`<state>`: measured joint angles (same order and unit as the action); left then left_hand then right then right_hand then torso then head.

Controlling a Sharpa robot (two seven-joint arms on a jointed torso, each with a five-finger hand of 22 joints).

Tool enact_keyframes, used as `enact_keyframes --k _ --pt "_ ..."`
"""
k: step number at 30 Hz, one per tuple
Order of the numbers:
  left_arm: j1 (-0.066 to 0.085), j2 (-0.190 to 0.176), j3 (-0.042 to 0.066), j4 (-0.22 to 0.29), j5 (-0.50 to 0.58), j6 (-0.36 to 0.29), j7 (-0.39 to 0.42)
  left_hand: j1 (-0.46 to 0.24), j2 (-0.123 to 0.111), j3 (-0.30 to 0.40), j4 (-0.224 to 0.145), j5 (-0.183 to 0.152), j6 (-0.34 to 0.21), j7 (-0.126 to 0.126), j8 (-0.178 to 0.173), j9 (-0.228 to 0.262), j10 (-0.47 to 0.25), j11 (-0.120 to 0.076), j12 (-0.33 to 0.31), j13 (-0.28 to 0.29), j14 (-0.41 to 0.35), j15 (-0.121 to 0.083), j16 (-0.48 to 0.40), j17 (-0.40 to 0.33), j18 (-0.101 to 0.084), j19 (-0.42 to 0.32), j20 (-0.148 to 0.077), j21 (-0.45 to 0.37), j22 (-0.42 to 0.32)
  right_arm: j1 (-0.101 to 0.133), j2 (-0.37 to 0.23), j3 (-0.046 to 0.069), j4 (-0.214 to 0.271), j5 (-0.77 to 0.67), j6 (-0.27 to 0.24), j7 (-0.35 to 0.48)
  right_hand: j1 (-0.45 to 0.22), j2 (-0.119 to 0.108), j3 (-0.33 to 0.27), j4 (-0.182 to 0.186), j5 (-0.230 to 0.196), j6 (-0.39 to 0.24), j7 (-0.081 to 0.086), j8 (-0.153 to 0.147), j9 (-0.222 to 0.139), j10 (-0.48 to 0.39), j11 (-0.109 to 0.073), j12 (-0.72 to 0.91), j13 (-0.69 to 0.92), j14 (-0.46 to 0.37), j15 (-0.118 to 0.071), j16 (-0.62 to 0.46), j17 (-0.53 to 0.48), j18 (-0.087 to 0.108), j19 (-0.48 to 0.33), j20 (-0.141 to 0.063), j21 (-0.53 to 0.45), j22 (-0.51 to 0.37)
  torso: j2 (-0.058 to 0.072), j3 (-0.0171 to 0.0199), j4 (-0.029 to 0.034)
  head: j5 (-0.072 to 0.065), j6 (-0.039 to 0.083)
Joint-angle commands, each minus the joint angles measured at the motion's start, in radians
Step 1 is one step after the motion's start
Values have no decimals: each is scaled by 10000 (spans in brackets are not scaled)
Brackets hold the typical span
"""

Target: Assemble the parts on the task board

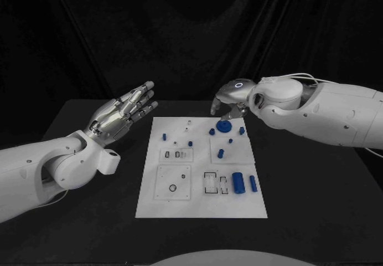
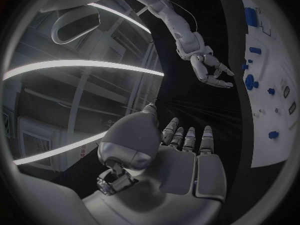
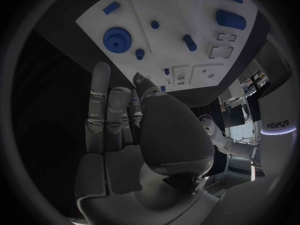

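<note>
Above round toothed blue gear [image 1: 224,127]: right hand [image 1: 229,103] empty, fingers apart; left hand [image 1: 121,114] flat, empty.

One word could be read: "sharpa", in dark letters on a white panel [image 3: 277,125] at the rim of the right wrist view (it was upside down there). The task board [image 1: 239,208] bore no legible lettering, and the blue parts carried none either.
</note>
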<state>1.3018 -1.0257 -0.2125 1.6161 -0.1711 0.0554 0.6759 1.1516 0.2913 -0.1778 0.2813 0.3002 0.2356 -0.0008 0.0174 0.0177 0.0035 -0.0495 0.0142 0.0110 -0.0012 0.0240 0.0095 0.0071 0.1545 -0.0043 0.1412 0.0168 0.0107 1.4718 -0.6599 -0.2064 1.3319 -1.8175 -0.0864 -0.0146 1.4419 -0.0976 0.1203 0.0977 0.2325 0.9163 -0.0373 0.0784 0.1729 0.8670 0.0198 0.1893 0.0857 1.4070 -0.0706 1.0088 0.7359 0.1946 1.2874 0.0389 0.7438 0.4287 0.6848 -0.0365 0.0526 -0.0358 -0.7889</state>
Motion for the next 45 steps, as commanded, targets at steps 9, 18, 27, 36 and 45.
enact_keyframes --k 9,18,27,36,45 --pt "35 1 8 -3 -63 149 374 281 -17 -358 98 424 322 51 175 159 -35 79 -142 -110 12 230 -95 -71 211 43 151 -168 -107 -328 405 9 -436 -1025 -212 -282 -423 -461 405 39 -12 -401 -64 -125 346 329 -10 326 649 -71 2 423 385 -135 -503 -12 622 713 302 -202 423 -389 392" --pt "35 30 8 -88 -63 232 338 379 -24 -321 93 532 456 91 197 174 -35 120 -142 -110 12 263 -95 -71 223 43 214 -168 -107 -518 502 9 -618 -1040 -533 -73 -643 -614 355 198 -330 -576 -67 -137 480 186 -4 616 1014 -83 9 517 518 -132 -660 5 787 960 315 -257 496 -482 425" --pt "35 75 7 -152 -63 347 296 481 -28 -289 97 601 645 152 234 195 -35 182 -142 -110 12 334 -95 -71 239 43 320 -168 -107 -683 552 9 -823 -1041 -767 34 -662 -671 444 250 201 -807 -61 -101 676 -55 26 989 1514 -158 35 481 497 -129 -840 33 916 1235 263 -237 462 -422 379" --pt "35 101 7 -180 -63 420 279 525 -20 -271 98 628 684 175 239 196 -35 207 -142 -110 12 386 -95 -71 248 43 402 -168 -107 -713 354 9 -708 -1041 -1135 54 -914 -709 434 399 399 -796 -54 -79 851 -199 55 1452 2063 -160 54 517 568 -126 -922 53 972 1414 259 -242 468 -390 388" --pt "34 118 7 -219 -63 483 242 570 -18 -247 91 663 706 197 243 197 -35 231 -142 -110 12 428 -95 -71 252 43 458 -168 -107 -809 186 9 -692 -1040 -1146 106 -910 -724 633 349 1294 -786 -59 -85 1106 -573 57 1811 2602 -190 57 509 584 -122 -996 62 1000 1611 244 -258 456 -358 383"
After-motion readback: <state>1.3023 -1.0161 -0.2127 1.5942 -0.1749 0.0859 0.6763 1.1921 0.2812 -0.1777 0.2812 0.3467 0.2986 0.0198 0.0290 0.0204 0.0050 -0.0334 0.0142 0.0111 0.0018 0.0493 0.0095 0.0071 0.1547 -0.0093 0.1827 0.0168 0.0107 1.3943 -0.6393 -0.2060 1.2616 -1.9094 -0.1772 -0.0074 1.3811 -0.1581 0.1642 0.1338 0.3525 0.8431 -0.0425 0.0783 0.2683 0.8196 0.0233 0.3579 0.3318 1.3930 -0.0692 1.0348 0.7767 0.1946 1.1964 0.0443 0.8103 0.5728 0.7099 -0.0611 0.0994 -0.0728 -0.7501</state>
